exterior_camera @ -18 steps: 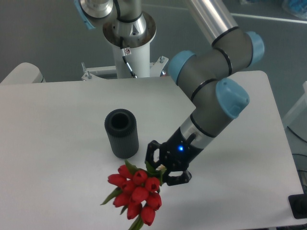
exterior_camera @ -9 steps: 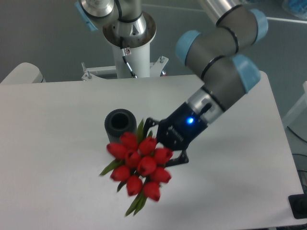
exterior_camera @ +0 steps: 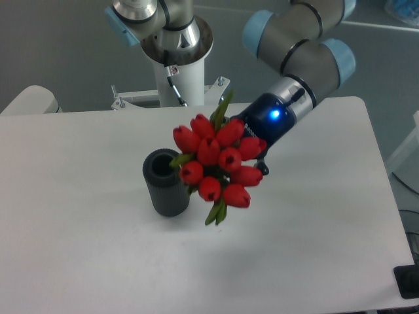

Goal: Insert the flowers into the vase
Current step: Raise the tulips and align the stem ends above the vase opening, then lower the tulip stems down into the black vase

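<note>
red flowers [exterior_camera: 219,163] sit clamped in the tool [exterior_camera: 252,154], raised just right of the vase [exterior_camera: 166,182].

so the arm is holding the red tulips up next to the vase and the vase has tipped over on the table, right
Not quite. The vase has not tipped over: the camera view shows it standing upright on the table, round mouth facing up. The rest holds: the gripper holds the red tulips raised off the table, right beside the vase.
</note>
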You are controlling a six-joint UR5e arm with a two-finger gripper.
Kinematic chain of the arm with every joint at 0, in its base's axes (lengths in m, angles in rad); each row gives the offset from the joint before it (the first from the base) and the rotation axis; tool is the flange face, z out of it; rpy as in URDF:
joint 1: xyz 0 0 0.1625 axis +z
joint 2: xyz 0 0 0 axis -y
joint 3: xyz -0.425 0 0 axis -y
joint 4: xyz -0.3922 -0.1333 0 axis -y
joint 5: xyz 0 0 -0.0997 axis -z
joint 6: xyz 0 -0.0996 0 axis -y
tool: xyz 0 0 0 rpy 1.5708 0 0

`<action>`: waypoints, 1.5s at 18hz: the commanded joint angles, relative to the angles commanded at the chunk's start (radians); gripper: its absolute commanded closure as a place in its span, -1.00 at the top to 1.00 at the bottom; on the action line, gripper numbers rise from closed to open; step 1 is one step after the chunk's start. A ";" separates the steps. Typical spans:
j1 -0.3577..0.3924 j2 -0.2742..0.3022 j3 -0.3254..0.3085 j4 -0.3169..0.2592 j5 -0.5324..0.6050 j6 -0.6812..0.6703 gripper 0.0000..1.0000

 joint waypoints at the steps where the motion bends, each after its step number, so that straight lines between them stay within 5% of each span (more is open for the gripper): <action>1: 0.002 0.018 -0.008 0.000 -0.012 -0.003 -1.00; 11: 0.020 0.134 -0.160 0.003 -0.015 0.000 -1.00; 27: 0.020 0.123 -0.261 0.018 -0.009 0.175 -0.99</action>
